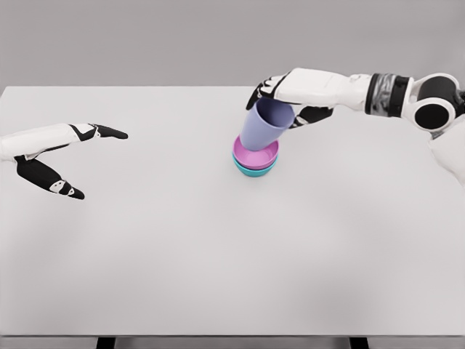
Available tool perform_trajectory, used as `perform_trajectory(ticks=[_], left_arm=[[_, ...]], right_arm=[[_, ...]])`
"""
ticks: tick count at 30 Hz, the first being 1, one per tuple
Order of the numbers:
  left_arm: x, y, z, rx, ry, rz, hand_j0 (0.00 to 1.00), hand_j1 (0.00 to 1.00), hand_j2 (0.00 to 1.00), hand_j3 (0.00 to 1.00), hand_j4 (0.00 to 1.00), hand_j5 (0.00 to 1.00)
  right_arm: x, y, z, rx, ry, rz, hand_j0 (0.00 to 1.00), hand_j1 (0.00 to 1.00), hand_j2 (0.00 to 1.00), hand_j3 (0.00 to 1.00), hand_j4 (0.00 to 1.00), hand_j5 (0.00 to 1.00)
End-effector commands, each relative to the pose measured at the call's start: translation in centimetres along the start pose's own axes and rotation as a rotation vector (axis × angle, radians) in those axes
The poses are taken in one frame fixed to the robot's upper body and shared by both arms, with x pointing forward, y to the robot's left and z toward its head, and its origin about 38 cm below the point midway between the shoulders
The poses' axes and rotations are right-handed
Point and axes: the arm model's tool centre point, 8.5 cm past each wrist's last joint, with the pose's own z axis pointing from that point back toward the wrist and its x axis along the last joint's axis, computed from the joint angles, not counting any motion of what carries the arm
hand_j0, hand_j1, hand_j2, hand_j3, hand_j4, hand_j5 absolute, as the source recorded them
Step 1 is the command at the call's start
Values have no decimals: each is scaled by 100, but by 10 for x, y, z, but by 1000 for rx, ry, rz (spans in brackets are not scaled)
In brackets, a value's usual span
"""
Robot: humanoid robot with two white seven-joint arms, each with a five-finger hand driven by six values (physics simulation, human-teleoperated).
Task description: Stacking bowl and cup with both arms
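Table (218,254): pale grey top filling most of the head view.
Right hand (287,98): arm enters from the right edge, fingers wrapped around the cup's upper part.
Left hand (69,156): at the left edge, resting low over the table, fingers spread wide, holding nothing, well apart from the stack.
Cup (265,125): lavender, tilted, its base inside the pink bowl.
Pink bowl (256,155): nested in the teal bowl (254,171), right of table centre.

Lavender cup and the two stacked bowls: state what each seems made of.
Lavender cup: apparently matte plastic; flat, even colour, no glare, thin rim. Pink bowl and teal bowl beneath it: likely the same plastic, with smooth, uniform colour. These are simulator renders, so this is only a guess.
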Motion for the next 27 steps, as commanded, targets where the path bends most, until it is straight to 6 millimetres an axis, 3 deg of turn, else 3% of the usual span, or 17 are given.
perform_trajectory(ticks=[1, 16, 17, 19, 27], left_arm=[[0, 0, -1, 6, -4, 7, 100, 100, 100, 100, 100, 100], [0, 0, -1, 6, -5, 8, 100, 100, 100, 100, 100, 100], [0, 0, -1, 6, -5, 8, 100, 100, 100, 100, 100, 100], [0, 0, -1, 6, -5, 8, 100, 100, 100, 100, 100, 100], [1, 0, -2, 7, -7, 8, 100, 100, 100, 100, 100, 100]], right_arm=[[-1, 3, -3, 3, 2, -9, 55, 55, 55, 55, 55, 55], [-3, 13, -10, 34, 9, -15, 59, 59, 59, 59, 59, 59], [-3, 12, -10, 32, 9, -13, 62, 62, 62, 62, 62, 62], [0, 12, -11, 33, 3, -9, 91, 91, 91, 91, 91, 91], [12, -1, -14, 8, -29, 27, 100, 100, 100, 100, 100, 100]])
